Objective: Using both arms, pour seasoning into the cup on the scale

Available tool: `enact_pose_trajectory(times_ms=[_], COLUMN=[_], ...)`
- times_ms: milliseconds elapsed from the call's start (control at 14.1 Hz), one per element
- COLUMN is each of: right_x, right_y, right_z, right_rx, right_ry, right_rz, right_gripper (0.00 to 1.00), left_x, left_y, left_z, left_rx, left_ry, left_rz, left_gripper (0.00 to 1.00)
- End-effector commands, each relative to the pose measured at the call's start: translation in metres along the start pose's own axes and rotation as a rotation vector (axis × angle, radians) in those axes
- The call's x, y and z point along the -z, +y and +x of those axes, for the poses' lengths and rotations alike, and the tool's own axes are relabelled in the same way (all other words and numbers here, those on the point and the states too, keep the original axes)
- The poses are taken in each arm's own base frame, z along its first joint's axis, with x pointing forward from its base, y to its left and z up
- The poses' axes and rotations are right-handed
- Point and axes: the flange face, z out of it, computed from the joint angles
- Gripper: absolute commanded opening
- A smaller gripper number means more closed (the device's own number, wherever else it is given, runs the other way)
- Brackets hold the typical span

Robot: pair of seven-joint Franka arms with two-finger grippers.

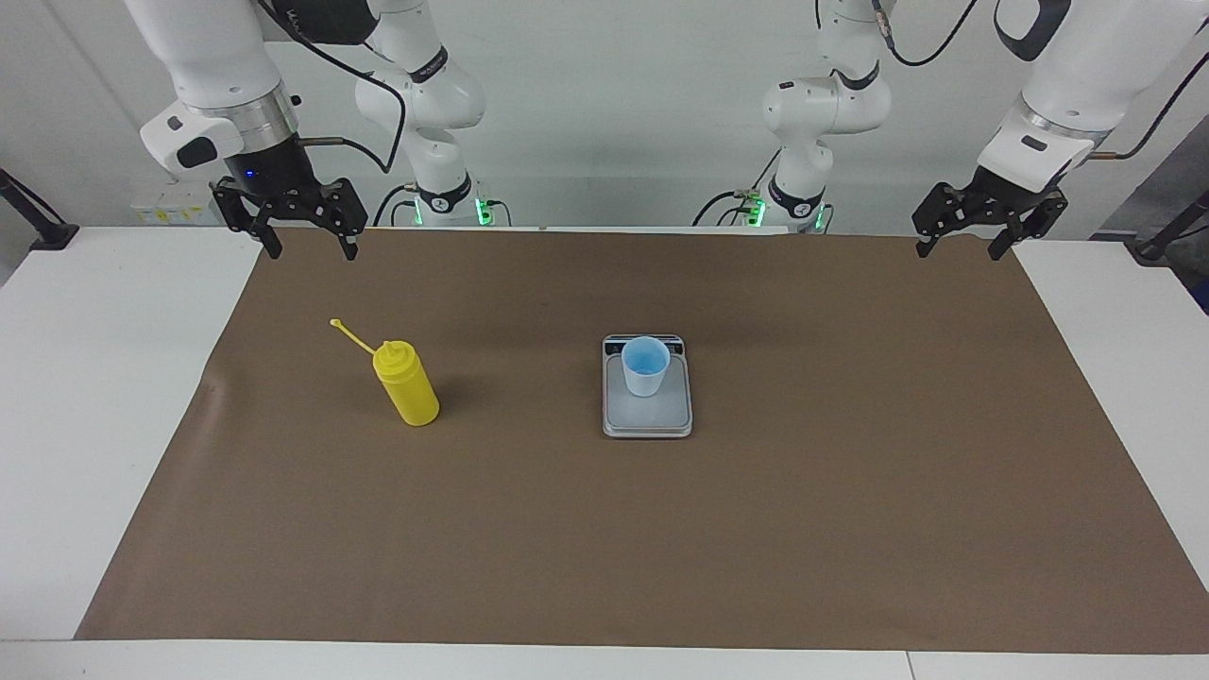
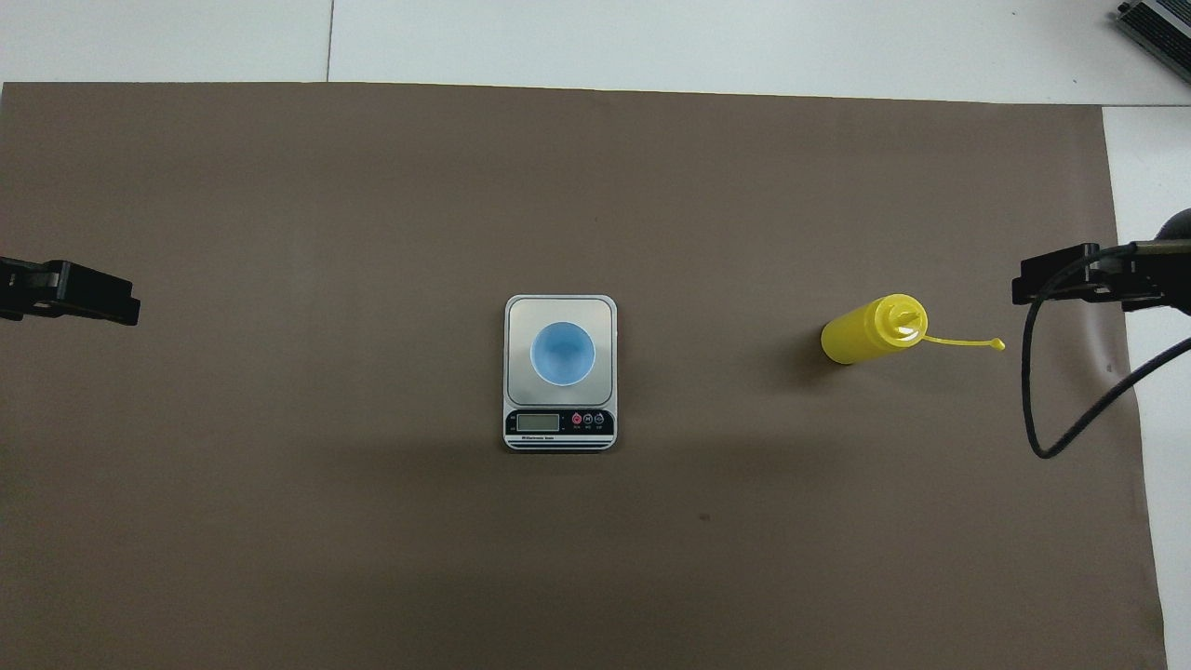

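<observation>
Brown mat (image 1: 604, 529) under everything. Blue cup (image 1: 646, 366) upright on scale (image 1: 648, 416) mid-mat; yellow squeeze bottle (image 1: 406, 382) upright toward right arm's end. Right gripper (image 1: 308, 244) and left gripper (image 1: 963, 244) raised over the middle of mat's right and left ends, both spread wide, empty.

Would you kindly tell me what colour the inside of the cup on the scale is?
Light blue; the cup shows it best in the overhead view.

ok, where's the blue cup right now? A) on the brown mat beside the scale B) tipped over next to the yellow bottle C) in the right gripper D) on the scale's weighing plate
D: the blue cup stands upright on the scale plate, with both grippers away from it.
</observation>
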Motion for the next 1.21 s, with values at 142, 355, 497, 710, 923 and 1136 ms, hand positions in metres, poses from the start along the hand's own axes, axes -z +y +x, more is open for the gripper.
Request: enact_pose_trajectory(times_ms=[142, 355, 497, 710, 923, 1136], right_x=[-0.005, -0.010, -0.010, -0.011, -0.011, -0.011], right_y=[-0.007, -0.008, -0.007, -0.007, -0.014, -0.017], right_z=[-0.008, -0.014, -0.012, -0.013, -0.013, -0.014], right_rx=[-0.038, -0.032, -0.003, 0.041, 0.062, 0.068], right_ry=[-0.061, -0.064, -0.052, -0.049, -0.043, -0.047], right_rz=[0.023, 0.008, 0.009, 0.006, -0.037, -0.037], right_gripper=[1.00, 1.00, 1.00, 1.00, 1.00, 1.00], left_x=[0.001, 0.001, 0.001, 0.001, 0.001, 0.001], left_y=[-0.003, -0.003, -0.003, -0.003, -0.003, -0.003], left_z=[-0.004, -0.004, -0.003, -0.003, -0.004, -0.004], left_rx=[0.004, 0.004, 0.004, 0.004, 0.004, 0.004], left_ry=[-0.009, -0.009, -0.010, -0.010, -0.009, -0.009], left_rz=[-0.015, -0.014, -0.014, -0.014, -0.014, -0.014], left_gripper=[1.00, 1.00, 1.00, 1.00, 1.00, 1.00])
